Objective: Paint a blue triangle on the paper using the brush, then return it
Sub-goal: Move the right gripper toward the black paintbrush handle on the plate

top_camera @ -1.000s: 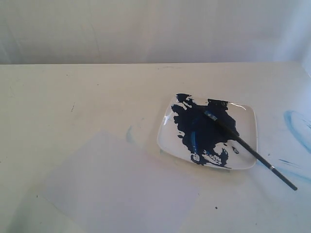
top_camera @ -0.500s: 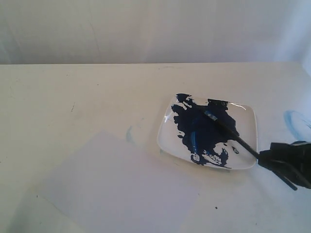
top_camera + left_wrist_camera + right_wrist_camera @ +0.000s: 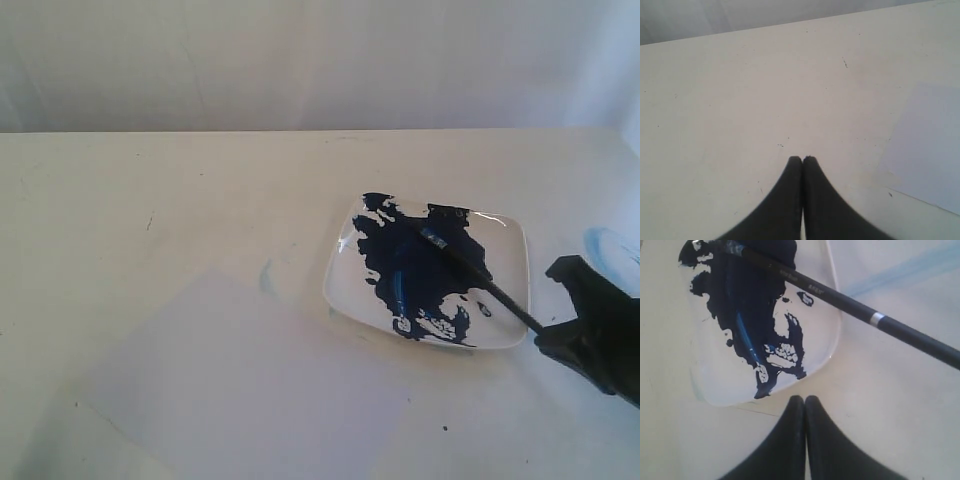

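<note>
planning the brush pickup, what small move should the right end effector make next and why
Probably open the right end effector: its jaws are pressed shut, and it sits beside the black-handled paintbrush without touching it. The paintbrush rests with its bristles on the white square plate, and the pale paper sheet is blank.

Off-white table [image 3: 200, 200], plain pale wall [image 3: 300, 60] behind, soft even light
</note>
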